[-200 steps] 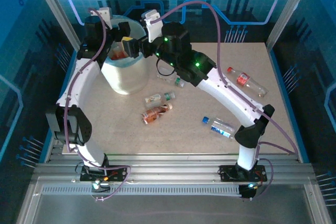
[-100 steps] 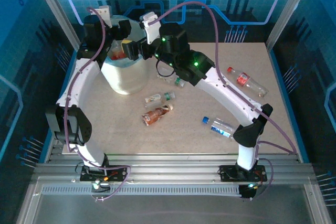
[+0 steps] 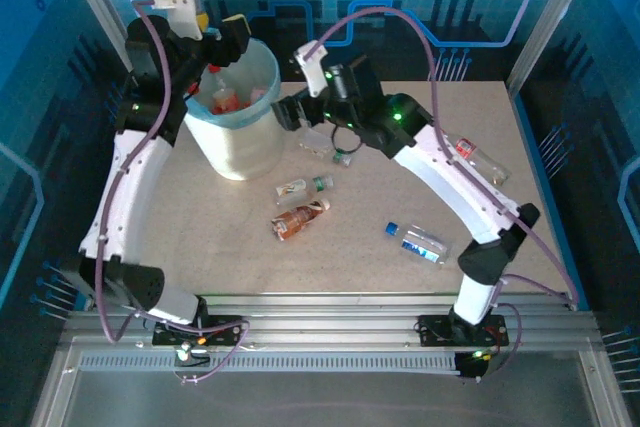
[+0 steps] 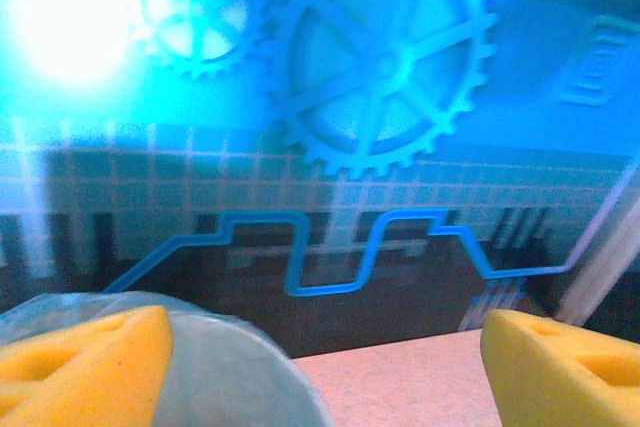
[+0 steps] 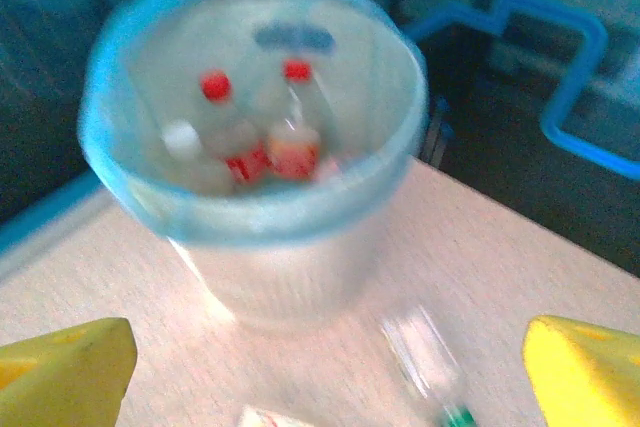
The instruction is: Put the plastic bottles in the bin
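Backed off the bin [image 3: 240, 147], your left gripper [image 4: 320, 367] and right gripper [image 5: 330, 377] gape empty; pinch the likely light, slick, crushable clear bottle [image 5: 425, 362] toward the table's [image 3: 400, 207] far edge mid-body.

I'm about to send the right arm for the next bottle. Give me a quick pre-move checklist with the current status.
1. Right gripper open and empty: ok, fingers wide apart with nothing between them.
2. Left gripper empty: ok, open, up by the bin's far rim.
3. Bin upright: ok, with bottles inside.
4. Nearest bottle reachable: probably ok. It is clear with a green cap and lies just right of the bin, blurred in the right wrist view.
5. Table cleared: not ok, five bottles lie on it.
6. Grippers clear of each other: ok, on different sides of the bin.
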`<action>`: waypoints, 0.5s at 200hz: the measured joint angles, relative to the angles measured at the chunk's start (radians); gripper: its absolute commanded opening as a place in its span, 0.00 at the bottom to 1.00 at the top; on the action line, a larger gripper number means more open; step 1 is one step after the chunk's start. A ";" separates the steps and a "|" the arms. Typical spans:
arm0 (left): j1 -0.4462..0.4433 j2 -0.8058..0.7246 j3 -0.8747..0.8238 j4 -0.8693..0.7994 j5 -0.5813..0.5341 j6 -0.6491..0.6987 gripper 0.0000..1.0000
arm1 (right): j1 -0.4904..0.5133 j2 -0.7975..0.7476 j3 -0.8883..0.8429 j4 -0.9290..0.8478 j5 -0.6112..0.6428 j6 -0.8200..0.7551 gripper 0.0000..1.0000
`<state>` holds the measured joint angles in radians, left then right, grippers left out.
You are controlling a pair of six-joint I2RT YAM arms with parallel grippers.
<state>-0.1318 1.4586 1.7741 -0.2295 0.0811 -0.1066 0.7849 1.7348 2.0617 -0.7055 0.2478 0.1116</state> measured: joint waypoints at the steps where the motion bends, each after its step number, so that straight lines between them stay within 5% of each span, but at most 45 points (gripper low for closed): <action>1: -0.003 -0.003 0.000 -0.002 0.000 0.002 0.81 | -0.002 -0.004 -0.006 -0.003 0.002 -0.001 1.00; 53: -0.288 -0.074 -0.053 -0.074 -0.010 0.108 0.81 | -0.175 -0.309 -0.465 -0.072 0.064 -0.091 1.00; 100: -0.480 0.066 -0.063 -0.081 -0.013 0.070 0.80 | -0.601 -0.357 -0.616 -0.081 0.077 -0.064 1.00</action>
<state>-0.6121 1.5246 1.7115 -0.3103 0.0681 -0.0368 0.1841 1.3781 1.4460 -0.7864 0.3244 0.0471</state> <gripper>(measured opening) 0.803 0.999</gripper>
